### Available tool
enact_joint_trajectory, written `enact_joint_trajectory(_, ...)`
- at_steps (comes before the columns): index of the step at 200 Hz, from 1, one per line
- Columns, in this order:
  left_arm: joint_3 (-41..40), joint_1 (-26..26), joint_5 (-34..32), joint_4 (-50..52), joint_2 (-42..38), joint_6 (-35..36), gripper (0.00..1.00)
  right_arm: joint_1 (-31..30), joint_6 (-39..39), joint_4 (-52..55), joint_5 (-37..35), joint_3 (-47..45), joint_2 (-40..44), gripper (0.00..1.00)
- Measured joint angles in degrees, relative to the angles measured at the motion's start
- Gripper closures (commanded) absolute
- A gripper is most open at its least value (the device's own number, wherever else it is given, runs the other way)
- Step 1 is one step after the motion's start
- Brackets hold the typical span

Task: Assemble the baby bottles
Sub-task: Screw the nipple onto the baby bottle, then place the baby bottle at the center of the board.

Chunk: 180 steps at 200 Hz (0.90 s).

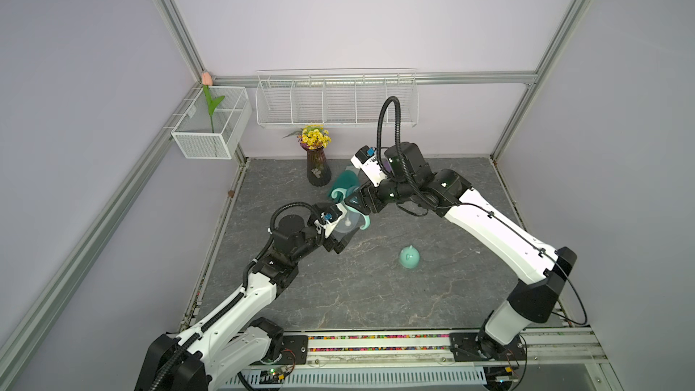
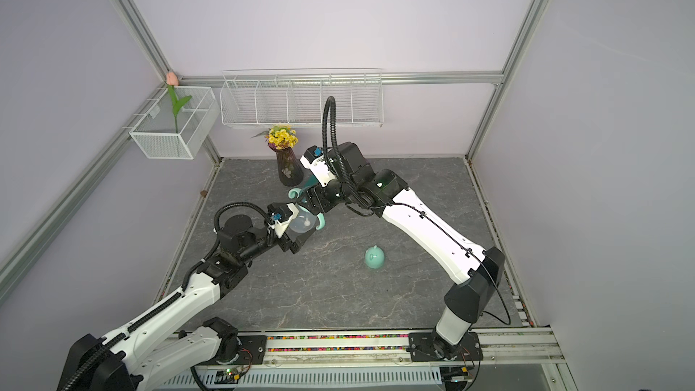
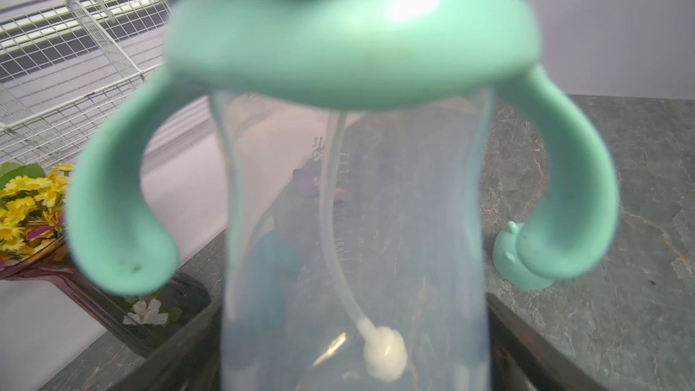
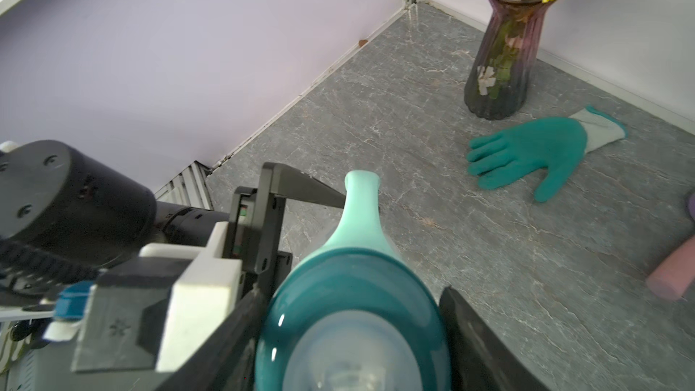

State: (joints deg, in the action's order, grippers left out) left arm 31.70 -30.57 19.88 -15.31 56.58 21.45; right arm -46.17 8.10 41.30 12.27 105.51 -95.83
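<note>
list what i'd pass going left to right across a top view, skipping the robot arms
white wire-mesh wall basket → dark ribbed glass vase of yellow flowers → translucent frosted bottle with mint-green handles → mint-green domed cap; teal rubber glove left out, it overlaps

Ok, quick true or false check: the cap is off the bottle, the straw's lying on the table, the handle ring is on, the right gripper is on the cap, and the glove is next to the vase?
1. The mint cap sits on the table, off the bottle body. True.
2. The straw lies on the table. False: it runs inside the bottle body.
3. The handle ring is on the bottle body. True.
4. The right gripper is on the mint cap. False: it is closed on the teal collar at the top of the bottle body.
5. The glove lies beside the vase. True.
</note>
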Motion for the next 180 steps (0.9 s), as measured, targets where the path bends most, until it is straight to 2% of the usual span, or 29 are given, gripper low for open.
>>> enact_joint_trajectory(41, 0.0, -0.09, -1.4, -0.46, 0.0, -1.51, 0.01, 2.19, -1.33, 0.74, -4.94, 0.48, -0.11, 0.68)
enact_joint_trajectory(94, 1.88, -0.09, -9.94, 3.28, -0.04, -7.54, 0.01, 2.8, -6.27, 0.39, -16.59, -3.41, -2.1, 0.68)
enact_joint_trajectory(140, 2.27, -0.09, -17.66, 4.9, -3.15, -12.28, 0.01, 4.44, -7.56, -1.38, -17.57, -10.54, -7.32, 0.69)
enact_joint_trajectory(180, 2.19, -0.09, -22.01, 4.17, -5.64, -13.07, 0.01, 5.2, -7.76, -3.26, -17.53, -12.37, -10.14, 0.69)
